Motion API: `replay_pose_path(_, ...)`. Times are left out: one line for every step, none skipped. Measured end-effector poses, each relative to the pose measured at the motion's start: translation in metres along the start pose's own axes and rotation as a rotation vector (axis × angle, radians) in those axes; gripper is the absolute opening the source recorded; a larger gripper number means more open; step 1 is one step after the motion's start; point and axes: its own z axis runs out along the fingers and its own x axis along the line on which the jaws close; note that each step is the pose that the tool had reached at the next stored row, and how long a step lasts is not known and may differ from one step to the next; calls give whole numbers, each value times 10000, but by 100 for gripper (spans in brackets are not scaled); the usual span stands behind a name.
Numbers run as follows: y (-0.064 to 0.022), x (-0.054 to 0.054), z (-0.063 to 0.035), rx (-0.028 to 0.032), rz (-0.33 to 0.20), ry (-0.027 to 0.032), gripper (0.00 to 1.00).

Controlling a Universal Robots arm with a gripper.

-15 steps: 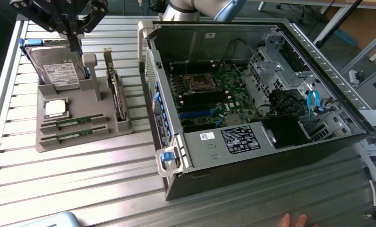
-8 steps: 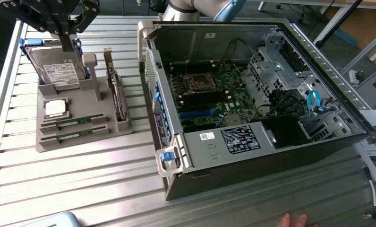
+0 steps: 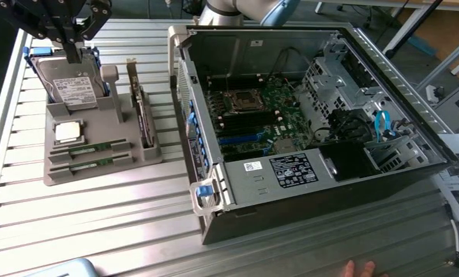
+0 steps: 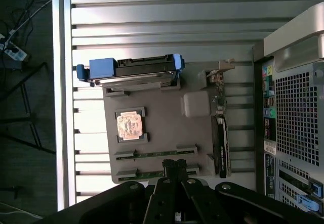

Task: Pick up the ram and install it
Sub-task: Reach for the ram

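We see a broad table [image 3: 98, 219] of ribbed, silvery metal slats under everything. On it, toward the exterior view's right, lies an open computer case [image 3: 307, 216], a dark boxy shell with perforated steel walls. Its green main board [image 3: 260, 115] faces up, with a square socket and rows of long slots.

Beside the case, toward the exterior view's left, sits a flat grey tray [image 3: 110, 130] [image 4: 162, 128] of matte plastic with raised ribs and pockets. A silver hard drive [image 3: 75, 86] [image 4: 136, 70] in a blue plastic frame stands tilted at its far end. A dark expansion card [image 3: 141, 109] [image 4: 220, 143] stands on edge along the side nearest the case. A small square processor [image 3: 68, 131] [image 4: 130, 125] with a pale metal lid rests in its own pocket.

Two thin green sticks of ram lie flat in parallel slots at the tray's near end. They are the inner ram stick [image 3: 87, 149] [image 4: 154, 154] and the outer ram stick [image 3: 87, 166] [image 4: 147, 174], which is close to the tray's edge. Both are seated in the tray and neither has been lifted.

The black gripper [image 3: 74, 56] [image 4: 174, 164] hangs above the tray with its slim fingers clenched together on nothing. In the exterior view it hangs over the hard drive end, clear of the sticks. In the wrist view the fingertips [image 4: 171, 166] line up over the outer ram stick, just past its middle. We see no contact.
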Motion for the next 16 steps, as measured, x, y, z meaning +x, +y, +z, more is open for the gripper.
replay_pose_path(0,5,0,0,0,0,11)
replay_pose_path(0,6,0,-1,-2,0,11)
replay_pose_path(-1,6,0,0,-3,0,11)
replay_pose_path(0,7,0,0,-1,0,11)
replay_pose_path(0,7,0,-1,-1,0,11)
replay_pose_path(0,7,0,-1,-1,0,11)
replay_pose_path(0,8,0,0,0,0,11)
replay_pose_path(0,8,0,-1,0,0,11)
replay_pose_path(-2,8,0,0,0,0,11)
replay_pose_path(-5,9,0,-1,1,0,11)
replay_pose_path(-12,8,0,-1,-1,-1,11)
replay_pose_path(-18,7,-1,-1,0,0,11)
replay_pose_path(-27,7,-1,0,0,0,11)
replay_pose_path(-36,7,-1,-1,0,0,11)
replay_pose_path(-44,7,-1,-1,0,0,11)
replay_pose_path(-53,6,-2,-1,-1,0,11)
